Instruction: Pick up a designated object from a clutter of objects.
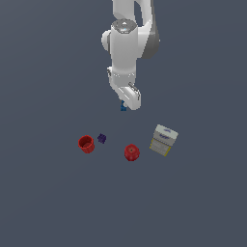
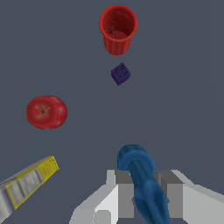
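The white-yellow box (image 1: 163,140) carries a printed label too blurred to read; beside it lie the red apple-like item (image 1: 131,152), red cup (image 1: 86,144) and purple block (image 1: 102,138). Raised above them, the gripper (image 1: 126,103) is clamped on the slim blue item (image 2: 144,181), its fingers (image 2: 124,194) pressing both sides.

The exterior view looks down from high and well back, taking in the lower part of the arm and the grey floor. The wrist view sits just behind the gripper (image 2: 142,192), close to its fingers, and faces down and outward over the floor. Both views share the red cup (image 1: 86,144) (image 2: 117,28), the purple block (image 1: 102,138) (image 2: 120,73), the red round item (image 1: 131,152) (image 2: 46,112) and the white-yellow box (image 1: 163,140) (image 2: 26,183).
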`<state>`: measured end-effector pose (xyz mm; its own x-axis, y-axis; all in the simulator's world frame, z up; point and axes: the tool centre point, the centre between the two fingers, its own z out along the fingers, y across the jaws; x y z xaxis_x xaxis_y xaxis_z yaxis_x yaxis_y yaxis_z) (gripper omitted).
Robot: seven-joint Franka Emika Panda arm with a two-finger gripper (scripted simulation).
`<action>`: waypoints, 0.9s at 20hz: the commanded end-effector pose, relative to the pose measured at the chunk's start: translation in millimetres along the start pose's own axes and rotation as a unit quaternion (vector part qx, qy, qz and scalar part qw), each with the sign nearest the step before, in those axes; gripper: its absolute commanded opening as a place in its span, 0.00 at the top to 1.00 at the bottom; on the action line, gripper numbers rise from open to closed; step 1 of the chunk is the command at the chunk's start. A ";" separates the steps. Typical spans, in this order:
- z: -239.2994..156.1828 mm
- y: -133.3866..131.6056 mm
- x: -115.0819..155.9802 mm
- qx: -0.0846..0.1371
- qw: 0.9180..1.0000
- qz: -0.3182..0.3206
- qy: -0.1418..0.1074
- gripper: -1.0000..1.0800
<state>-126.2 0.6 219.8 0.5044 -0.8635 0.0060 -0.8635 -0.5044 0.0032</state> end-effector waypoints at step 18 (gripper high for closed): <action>-138.9 -76.7 -93.3 0.001 1.000 -0.001 -0.003 1.00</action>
<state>-108.3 115.2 351.1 0.5066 -0.8622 0.0009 -0.8622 -0.5066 -0.0001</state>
